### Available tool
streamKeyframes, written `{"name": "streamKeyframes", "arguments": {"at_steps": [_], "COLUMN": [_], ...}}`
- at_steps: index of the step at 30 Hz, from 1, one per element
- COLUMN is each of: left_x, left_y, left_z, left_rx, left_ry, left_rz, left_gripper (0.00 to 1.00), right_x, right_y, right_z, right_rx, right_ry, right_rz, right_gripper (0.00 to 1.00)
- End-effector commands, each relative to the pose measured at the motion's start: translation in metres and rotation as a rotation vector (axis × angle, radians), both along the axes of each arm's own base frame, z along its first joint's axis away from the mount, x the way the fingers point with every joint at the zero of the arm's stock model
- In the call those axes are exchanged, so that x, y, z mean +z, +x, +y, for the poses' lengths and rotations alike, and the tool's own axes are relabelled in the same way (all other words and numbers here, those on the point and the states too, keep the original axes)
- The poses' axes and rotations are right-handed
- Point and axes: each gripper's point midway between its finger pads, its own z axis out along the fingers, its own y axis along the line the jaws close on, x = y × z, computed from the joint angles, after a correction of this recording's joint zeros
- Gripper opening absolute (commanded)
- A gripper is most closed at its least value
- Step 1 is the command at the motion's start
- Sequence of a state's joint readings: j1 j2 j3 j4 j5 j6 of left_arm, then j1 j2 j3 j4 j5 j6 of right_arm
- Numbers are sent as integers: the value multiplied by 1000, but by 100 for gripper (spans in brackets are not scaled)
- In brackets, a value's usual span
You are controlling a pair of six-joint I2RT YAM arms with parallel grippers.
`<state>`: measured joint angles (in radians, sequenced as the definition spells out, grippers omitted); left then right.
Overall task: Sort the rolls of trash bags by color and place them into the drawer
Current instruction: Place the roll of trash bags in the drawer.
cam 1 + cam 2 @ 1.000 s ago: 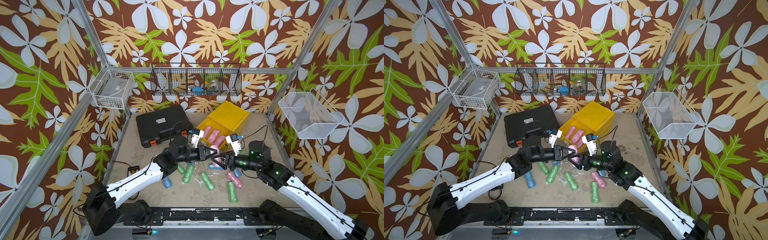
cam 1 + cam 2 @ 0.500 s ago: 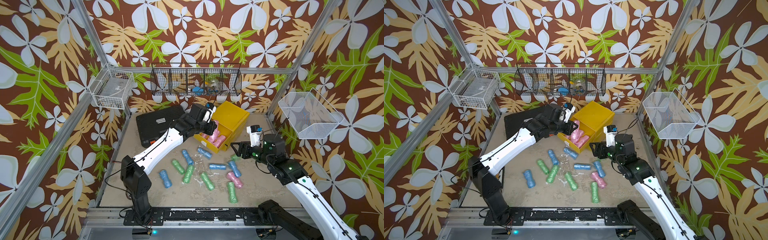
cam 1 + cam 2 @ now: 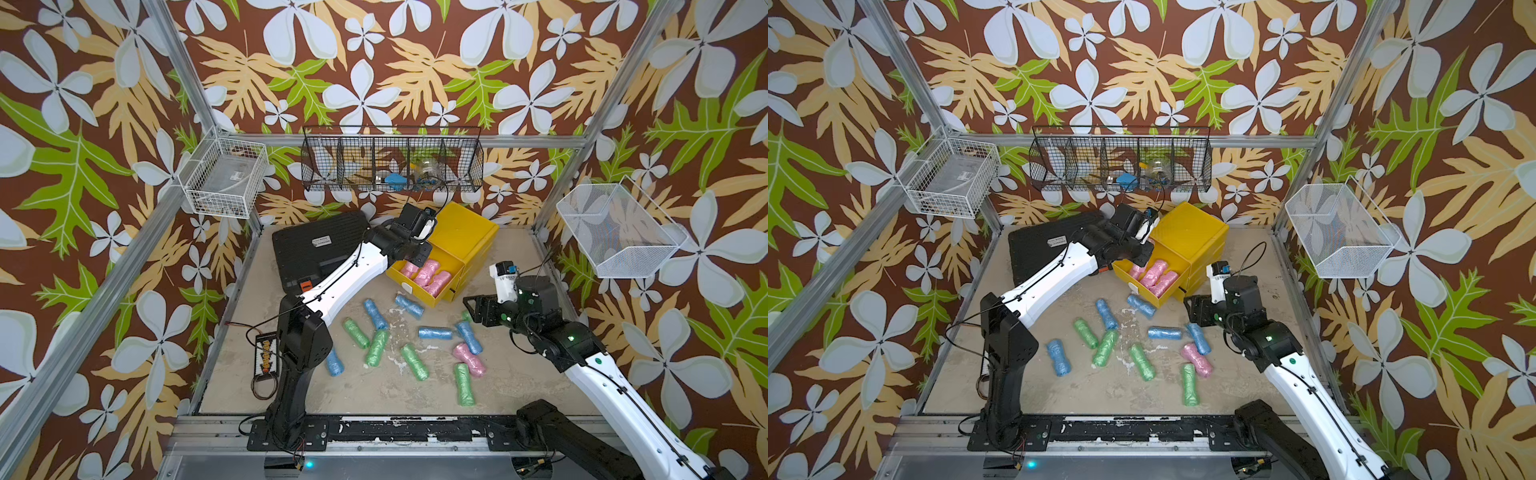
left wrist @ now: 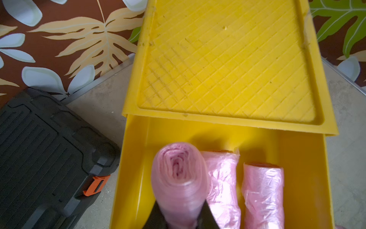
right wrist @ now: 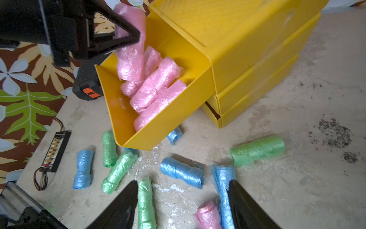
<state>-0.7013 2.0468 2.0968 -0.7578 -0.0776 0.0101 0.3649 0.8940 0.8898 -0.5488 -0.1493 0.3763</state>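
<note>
**Entry 1. Left gripper.** It is pinching a pink roll near one end, and the free end pokes out ahead. The roll hangs over the open top drawer of the yellow drawer unit, above the free strip beside the stored pink rolls. It is probably held there so it can drop in parallel to them. It is not yet let go.

**Entry 2. Stored pink rolls.** Several lie side by side along the drawer's length. No other colour is mixed in, which suits the sorting.

**Entry 3. Right gripper.** Its jaws are spread and hold nothing. It hovers over the loose rolls near the unit's front. I judge it is moving there, clear of the drawer, ready to take the next roll.

**Entry 4. Loose stock on the surface.**
- One loose pink roll lies touching a blue roll.
- Further blue rolls and green rolls are scattered, unsorted.

**Entry 5. Lower drawers.** They are pushed in or nearly so, and their contents are hidden. They are presumably kept for blue and green.

**Entry 6. Black case.** It sits beside the unit and plays no evident part.
</note>
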Motion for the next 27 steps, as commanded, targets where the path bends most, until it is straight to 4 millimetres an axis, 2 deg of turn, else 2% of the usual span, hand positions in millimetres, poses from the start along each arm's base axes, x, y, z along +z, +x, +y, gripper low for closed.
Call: {"name": "streamKeyframes", "arguments": {"at_steps": [1, 5, 6, 7, 8, 11, 18, 22, 25, 27], "left_x": [-11, 1, 6, 11, 18, 38, 78, 109, 128, 134], "left_y": [-7, -6, -5, -5, -5, -5, -17, -36, -56, -72], "left_z": [4, 0, -2, -3, -4, -8, -3, 8, 18, 25], "left_rx": [-28, -29, -26, -30, -32, -41, -42, -40, -43, -48], "left_ry": [41, -4, -17, -30, -45, -87, -166, -253, -336, -396], "left_rz": [34, 14, 6, -3, -11, -36, -78, -113, -134, -134], "left_gripper": [8, 36, 40, 43, 45, 46, 46, 47, 48, 49], "right_x": [-24, -52, -56, -59, -60, -71, -95, -108, -119, -128], "right_y": [-5, -14, -15, -15, -15, -15, -15, -17, -22, -27], "right_z": [-12, -12, -12, -12, -11, -13, -11, -6, 0, 8], "right_rx": [-35, -32, -36, -36, -37, -48, -43, -11, 17, 49], "right_ry": [-74, -78, -78, -75, -73, -93, -110, -117, -134, -156], "right_rz": [72, 154, 169, 179, 188, 225, 298, 351, 401, 437], "right_gripper": [72, 72, 73, 83, 86, 88, 75, 67, 65, 65]}}
